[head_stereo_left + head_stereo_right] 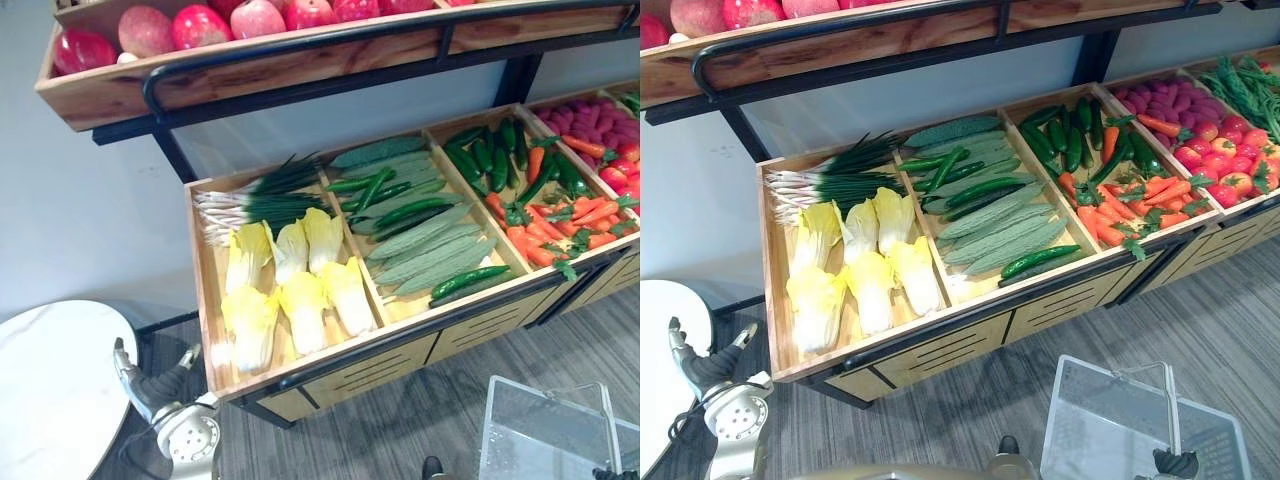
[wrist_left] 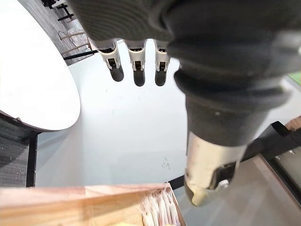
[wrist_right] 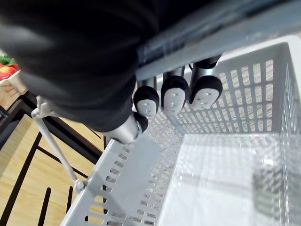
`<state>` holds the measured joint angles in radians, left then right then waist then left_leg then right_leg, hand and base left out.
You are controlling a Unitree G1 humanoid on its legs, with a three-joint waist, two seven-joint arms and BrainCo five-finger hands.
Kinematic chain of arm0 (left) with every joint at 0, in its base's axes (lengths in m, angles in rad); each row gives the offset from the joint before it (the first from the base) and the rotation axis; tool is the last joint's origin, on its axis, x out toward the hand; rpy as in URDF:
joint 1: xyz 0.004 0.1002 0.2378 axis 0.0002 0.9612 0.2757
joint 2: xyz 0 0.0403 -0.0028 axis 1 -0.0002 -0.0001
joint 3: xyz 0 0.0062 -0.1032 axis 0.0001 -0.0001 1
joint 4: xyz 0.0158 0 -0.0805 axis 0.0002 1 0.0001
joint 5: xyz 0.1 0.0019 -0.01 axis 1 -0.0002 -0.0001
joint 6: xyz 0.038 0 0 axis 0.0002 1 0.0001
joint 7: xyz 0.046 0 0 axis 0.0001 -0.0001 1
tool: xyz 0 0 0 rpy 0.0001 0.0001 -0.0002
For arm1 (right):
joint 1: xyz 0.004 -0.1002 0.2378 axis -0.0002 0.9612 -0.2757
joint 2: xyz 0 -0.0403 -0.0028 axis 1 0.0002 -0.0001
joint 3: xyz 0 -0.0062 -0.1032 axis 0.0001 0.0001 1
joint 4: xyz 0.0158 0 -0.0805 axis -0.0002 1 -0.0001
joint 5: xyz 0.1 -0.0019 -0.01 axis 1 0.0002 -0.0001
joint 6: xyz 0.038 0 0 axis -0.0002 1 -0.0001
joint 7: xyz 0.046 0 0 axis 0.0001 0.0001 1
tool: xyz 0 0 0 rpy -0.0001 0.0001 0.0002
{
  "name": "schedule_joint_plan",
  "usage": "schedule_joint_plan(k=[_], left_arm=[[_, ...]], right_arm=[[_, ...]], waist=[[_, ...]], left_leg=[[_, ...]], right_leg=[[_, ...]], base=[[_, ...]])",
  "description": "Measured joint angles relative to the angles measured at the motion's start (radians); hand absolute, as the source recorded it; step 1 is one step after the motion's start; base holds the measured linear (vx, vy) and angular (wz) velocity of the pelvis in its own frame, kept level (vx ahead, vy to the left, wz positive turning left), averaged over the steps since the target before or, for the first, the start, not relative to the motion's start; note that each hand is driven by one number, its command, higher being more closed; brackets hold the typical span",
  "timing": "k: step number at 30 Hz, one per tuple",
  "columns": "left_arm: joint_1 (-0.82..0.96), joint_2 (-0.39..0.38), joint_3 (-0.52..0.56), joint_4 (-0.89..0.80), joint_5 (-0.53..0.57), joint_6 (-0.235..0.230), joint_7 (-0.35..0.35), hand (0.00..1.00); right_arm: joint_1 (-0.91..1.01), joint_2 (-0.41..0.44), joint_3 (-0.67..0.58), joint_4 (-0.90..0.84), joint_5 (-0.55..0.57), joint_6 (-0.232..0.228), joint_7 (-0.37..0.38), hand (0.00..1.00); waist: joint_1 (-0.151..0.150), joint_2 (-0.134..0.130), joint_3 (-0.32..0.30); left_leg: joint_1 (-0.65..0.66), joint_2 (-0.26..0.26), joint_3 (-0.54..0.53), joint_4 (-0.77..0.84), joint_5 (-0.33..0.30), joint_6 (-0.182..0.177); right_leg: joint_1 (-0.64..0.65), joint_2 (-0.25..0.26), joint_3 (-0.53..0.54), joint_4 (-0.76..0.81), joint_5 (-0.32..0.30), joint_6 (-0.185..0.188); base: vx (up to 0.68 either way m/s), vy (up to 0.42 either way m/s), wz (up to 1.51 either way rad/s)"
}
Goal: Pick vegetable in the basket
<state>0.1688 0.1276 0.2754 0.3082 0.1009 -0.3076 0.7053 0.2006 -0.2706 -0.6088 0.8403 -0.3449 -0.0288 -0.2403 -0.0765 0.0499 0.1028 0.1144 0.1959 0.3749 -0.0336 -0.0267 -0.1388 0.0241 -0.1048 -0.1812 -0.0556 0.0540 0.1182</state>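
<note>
Hanging from the right hand [image 3: 174, 96] is a pale slotted basket [image 3: 237, 94].

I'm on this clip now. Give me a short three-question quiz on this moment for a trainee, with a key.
1. True or false: the basket already holds a vegetable.
2. Which of these shares a compartment with the pale yellow cabbages? A) carrots B) green onions C) tomatoes
3. In a few words: what are the fingers of the right hand curled round?

Key
1. False: no vegetable shows in it.
2. B
3. The basket's handle.
</note>
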Motion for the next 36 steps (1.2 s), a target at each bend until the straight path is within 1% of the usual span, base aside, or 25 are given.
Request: schedule_joint_plan(k=[1,5,9,11,12,14,16,17,19,22,24,27,35,36], left_arm=[[-0.005,0.000,-0.008,0.000,0.000,0.000,0.000,0.00],[-0.051,0.006,-0.066,0.010,0.000,0.009,0.015,0.00],[-0.099,0.018,-0.115,0.077,0.000,0.044,0.017,0.00],[-0.100,0.021,-0.128,0.103,-0.001,0.063,0.016,0.00],[-0.103,0.021,-0.136,0.121,-0.001,0.077,0.016,0.00],[-0.108,0.030,-0.152,0.143,-0.004,0.089,0.017,0.00],[-0.118,0.033,-0.159,0.173,-0.020,0.115,0.018,0.00],[-0.125,0.033,-0.160,0.186,-0.021,0.120,0.019,0.00],[-0.141,0.033,-0.162,0.209,-0.024,0.141,0.038,0.00],[-0.145,0.033,-0.162,0.226,-0.060,0.146,0.057,0.00],[-0.145,0.033,-0.160,0.239,-0.060,0.146,0.077,0.00],[-0.144,0.033,-0.161,0.257,-0.059,0.147,0.078,0.00],[-0.147,0.032,-0.173,0.259,-0.034,0.207,0.074,0.00],[-0.149,0.032,-0.176,0.266,-0.009,0.218,0.074,0.00]], right_arm=[[0.001,0.003,0.002,0.000,0.000,-0.002,-0.001,1.00],[0.017,0.021,0.032,0.001,0.000,-0.019,-0.017,1.00],[0.025,0.030,0.077,0.002,0.000,-0.030,-0.022,1.00],[0.019,0.032,0.078,0.004,0.000,-0.030,-0.026,1.00],[0.019,0.032,0.079,0.004,0.000,-0.040,-0.033,1.00],[0.018,0.033,0.093,0.005,0.000,-0.045,-0.038,1.00],[0.016,0.032,0.108,0.005,0.000,-0.049,-0.041,1.00],[0.016,0.032,0.108,0.005,0.000,-0.049,-0.041,1.00],[0.016,0.032,0.110,0.007,0.000,-0.049,-0.041,1.00],[0.016,0.032,0.112,0.013,0.000,-0.049,-0.044,1.00],[0.016,0.032,0.115,0.025,0.000,-0.049,-0.058,1.00],[0.016,0.033,0.118,0.034,0.000,-0.049,-0.070,1.00],[0.018,0.034,0.148,0.035,0.000,-0.049,-0.079,1.00],[0.016,0.035,0.151,0.035,0.000,-0.050,-0.079,1.00]], waist=[[-0.001,-0.002,0.001],[-0.002,-0.026,0.000],[-0.004,-0.034,-0.001],[-0.003,-0.037,-0.002],[-0.005,-0.038,-0.003],[-0.004,-0.042,-0.004],[-0.004,-0.046,-0.004],[-0.004,-0.046,-0.004],[-0.005,-0.049,-0.005],[-0.005,-0.050,-0.005],[-0.004,-0.052,-0.005],[-0.004,-0.054,-0.005],[-0.004,-0.058,-0.004],[-0.004,-0.058,-0.004]], left_leg=[[0.001,0.000,0.002,0.000,0.000,0.000],[0.013,0.004,0.025,-0.001,-0.003,-0.001],[0.023,0.005,0.047,-0.001,-0.009,-0.002],[0.031,0.005,0.058,-0.001,-0.016,-0.005],[0.032,0.005,0.064,0.000,-0.018,-0.005],[0.031,0.005,0.078,-0.001,-0.019,-0.006],[0.031,0.005,0.082,-0.001,-0.019,-0.006],[0.031,0.005,0.083,-0.001,-0.019,-0.006],[0.032,0.005,0.085,-0.001,-0.019,-0.006],[0.034,0.005,0.089,-0.001,-0.019,-0.006],[0.035,0.005,0.091,-0.001,-0.019,-0.006],[0.035,0.005,0.098,0.000,-0.019,-0.006],[0.032,0.005,0.116,0.000,-0.019,-0.007],[0.030,0.005,0.119,-0.001,-0.019,-0.007]], right_leg=[[-0.001,0.000,0.002,0.000,0.000,0.000],[-0.003,0.007,0.021,0.000,0.001,-0.001],[-0.006,0.009,0.039,0.000,0.001,0.000],[-0.006,0.012,0.054,-0.002,0.003,-0.002],[-0.007,0.011,0.056,-0.003,0.003,-0.002],[-0.015,0.013,0.066,-0.004,0.004,-0.002],[-0.020,0.014,0.073,-0.004,0.005,-0.001],[-0.020,0.014,0.073,-0.004,0.005,-0.001],[-0.020,0.014,0.074,-0.004,0.005,-0.001],[-0.019,0.014,0.076,-0.004,0.006,0.000],[-0.020,0.014,0.078,-0.004,0.008,-0.002],[-0.020,0.014,0.082,-0.011,0.016,-0.003],[-0.033,0.016,0.097,-0.015,0.020,-0.002],[-0.038,0.016,0.100,-0.015,0.021,-0.002]], base=[[0.00,-0.007,-0.15],[0.01,-0.006,-0.14],[0.01,-0.002,-0.14],[0.01,0.000,-0.22],[0.02,0.001,-0.14],[0.02,-0.002,-0.15],[0.02,-0.010,-0.11],[0.00,0.000,0.00],[0.00,0.000,0.00],[0.00,0.000,0.00],[-0.02,-0.008,-0.01],[-0.05,-0.021,-0.05],[-0.03,-0.019,-0.06],[0.00,-0.014,-0.08]])
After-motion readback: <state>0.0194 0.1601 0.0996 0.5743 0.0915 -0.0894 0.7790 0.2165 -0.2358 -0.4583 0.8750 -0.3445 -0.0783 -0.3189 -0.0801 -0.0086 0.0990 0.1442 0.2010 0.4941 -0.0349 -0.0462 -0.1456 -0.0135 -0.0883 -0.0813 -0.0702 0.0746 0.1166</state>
